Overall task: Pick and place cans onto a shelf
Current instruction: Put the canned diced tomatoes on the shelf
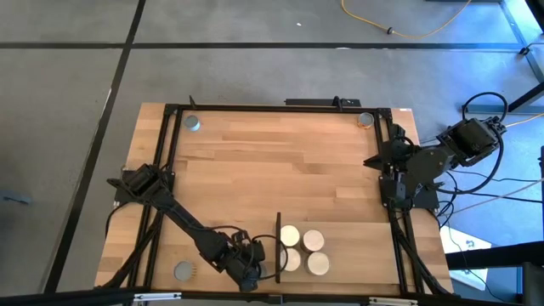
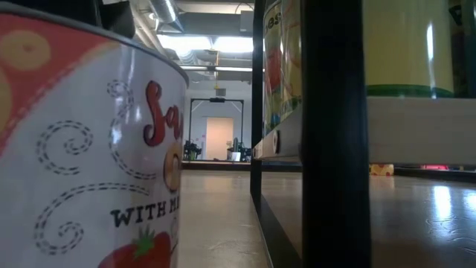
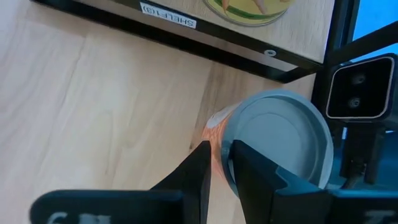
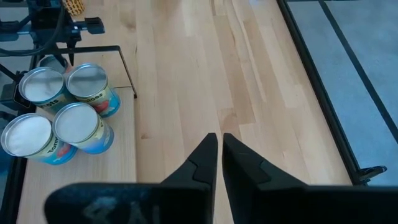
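The shelf [image 1: 279, 234] lies near the table's front edge, its thin black upright on its left side. Several cans with pale tops [image 1: 313, 240] stand on it; they also show in the right wrist view [image 4: 78, 124]. My left gripper [image 1: 252, 267] is just left of the upright, nearly shut over a grey-topped can with a red and orange label [image 3: 280, 140]. That can fills the low view's left [image 2: 89, 149] and stands upright. My right gripper [image 4: 217, 146] is shut and empty at the table's right side [image 1: 372, 160]. My left gripper [image 3: 221, 152] comes from above, slanting down. The can's top rim [image 3: 225, 134] lies between its fingertips, on the side away from the shelf. One finger [image 3: 249, 171] lies over the grey lid and the other [image 3: 196, 168] outside the orange wall. The can's base is hidden.
Loose grey-topped cans stand at the far left corner [image 1: 192, 123], the far right corner [image 1: 365, 120] and the near left [image 1: 184, 271]. A black frame [image 1: 280, 108] runs round the table. The wide middle of the tabletop [image 1: 280, 161] is bare wood.
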Motion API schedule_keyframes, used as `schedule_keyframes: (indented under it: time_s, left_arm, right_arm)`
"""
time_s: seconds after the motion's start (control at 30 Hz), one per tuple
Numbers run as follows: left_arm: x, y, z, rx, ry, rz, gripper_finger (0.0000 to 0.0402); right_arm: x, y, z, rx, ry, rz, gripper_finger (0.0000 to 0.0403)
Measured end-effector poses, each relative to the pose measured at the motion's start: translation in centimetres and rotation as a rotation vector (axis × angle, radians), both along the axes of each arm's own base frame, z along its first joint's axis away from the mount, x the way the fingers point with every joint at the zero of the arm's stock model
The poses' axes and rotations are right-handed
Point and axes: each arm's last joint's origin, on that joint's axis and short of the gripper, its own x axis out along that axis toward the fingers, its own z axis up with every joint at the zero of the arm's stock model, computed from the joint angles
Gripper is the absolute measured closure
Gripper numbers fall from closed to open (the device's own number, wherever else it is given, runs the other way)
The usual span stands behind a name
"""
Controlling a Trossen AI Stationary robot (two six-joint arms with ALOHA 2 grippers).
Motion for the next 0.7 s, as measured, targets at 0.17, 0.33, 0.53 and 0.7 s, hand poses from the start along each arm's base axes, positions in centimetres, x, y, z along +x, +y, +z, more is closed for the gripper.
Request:
schedule_keyframes:
  time_s: [0.17, 0.33, 0.53, 0.7]
  left_arm:
    - [-0.2, 0.4, -0.1, 0.001, 0.047, 0.045, 0.0387]
    - [-0.2, 0.8, -0.1, -0.015, 0.078, 0.082, 0.0396]
    - [-0.2, 1.3, 0.3, -0.029, 0.086, 0.114, 0.0399]
    - [-0.4, 1.9, 1.5, -0.016, 0.091, 0.126, 0.0399]
  right_arm:
    - [0.0, 0.0, 0.0, 0.000, 0.000, 0.000, 0.0375]
    - [0.0, 0.0, 0.0, 0.000, 0.000, 0.000, 0.0375]
    - [0.0, 0.0, 0.0, 0.000, 0.001, 0.001, 0.0375]
    - [0.0, 0.0, 0.0, -0.001, 0.001, 0.003, 0.0375]
